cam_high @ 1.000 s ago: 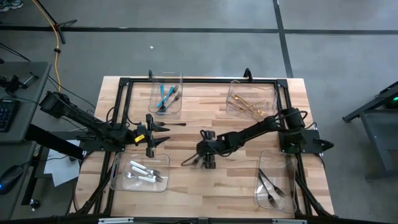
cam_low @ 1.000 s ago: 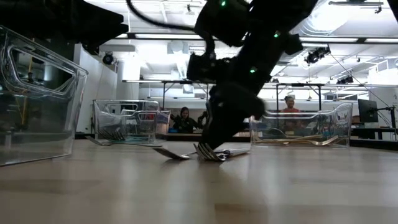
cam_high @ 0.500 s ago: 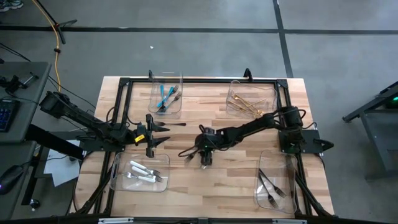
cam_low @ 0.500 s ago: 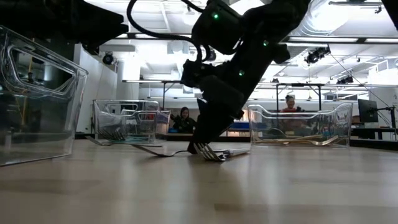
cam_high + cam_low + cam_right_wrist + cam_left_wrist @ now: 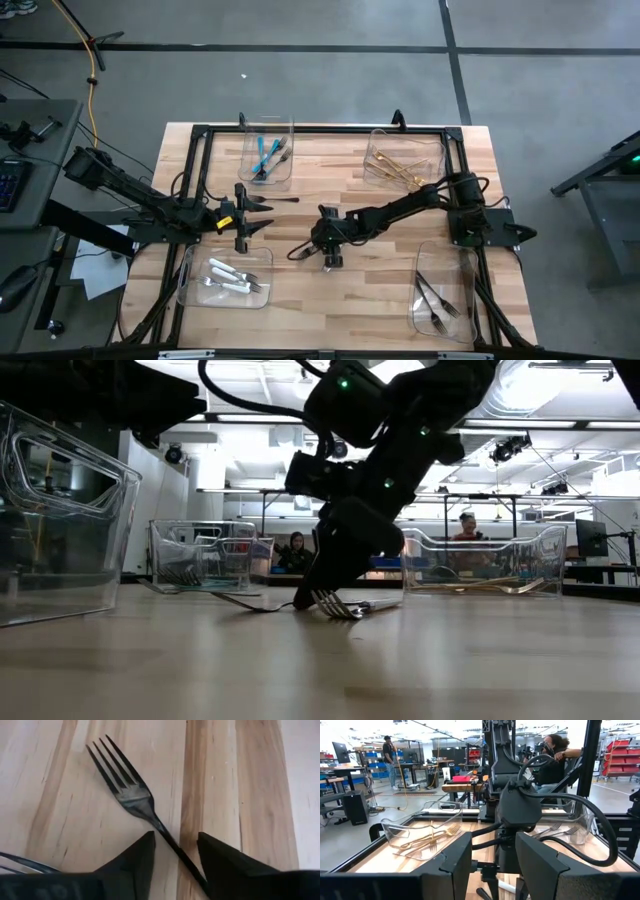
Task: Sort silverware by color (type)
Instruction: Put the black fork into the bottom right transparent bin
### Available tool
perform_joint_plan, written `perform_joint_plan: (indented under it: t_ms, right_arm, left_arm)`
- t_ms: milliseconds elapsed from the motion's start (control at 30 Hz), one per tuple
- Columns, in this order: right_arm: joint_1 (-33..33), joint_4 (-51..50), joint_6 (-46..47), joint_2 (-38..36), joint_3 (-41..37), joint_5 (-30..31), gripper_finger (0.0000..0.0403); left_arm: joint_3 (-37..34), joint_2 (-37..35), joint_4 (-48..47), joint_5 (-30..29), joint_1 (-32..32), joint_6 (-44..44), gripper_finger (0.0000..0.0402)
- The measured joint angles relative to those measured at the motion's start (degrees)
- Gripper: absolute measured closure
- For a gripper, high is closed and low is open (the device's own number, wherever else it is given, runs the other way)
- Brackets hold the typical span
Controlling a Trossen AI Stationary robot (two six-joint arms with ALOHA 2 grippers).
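1. The right gripper (image 5: 322, 250) is down at the middle of the worktop (image 5: 380, 290), its jaws standing part open astride the handle of a dark steel fork (image 5: 131, 795); whether the handle is pinched yet I cannot tell.
2. That fork lies flat on the wood, tines pointing away from the gripper; a 2nd utensil (image 5: 22, 861) shows just beside it.
3. The left gripper (image 5: 262, 213) hovers near the worktop's left edge, jaws parted, holding nothing.
4. 4 clear bins stand at the corners: teal pieces (image 5: 265, 155), gold pieces (image 5: 395, 168), white-handled pieces (image 5: 232, 278), dark pieces (image 5: 435, 300).
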Motion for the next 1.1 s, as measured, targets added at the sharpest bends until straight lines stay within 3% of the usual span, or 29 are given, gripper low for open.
perform_joint_plan:
  t_ms: [233, 300, 833, 1100]
  right_arm:
    - [0.05, -0.74, -0.24, 0.05, -0.03, -0.74, 0.0376]
    - [-0.06, -0.78, -0.40, 0.05, -0.05, -1.34, 0.0393]
    - [0.38, -0.46, -1.71, -1.70, -0.37, -1.08, 0.0399]
    - [0.88, 0.45, -4.20, -4.79, -0.65, 2.42, 0.0402]
  left_arm:
    - [0.00, -0.01, 0.00, 0.00, -0.02, 0.00, 0.0255]
    - [0.00, -0.01, -0.01, 0.00, -0.01, 0.00, 0.0255]
    - [0.00, -0.02, -0.02, 0.00, -0.02, 0.00, 0.0255]
    - [0.00, 0.00, -0.24, 0.00, -0.01, 0.00, 0.0255]
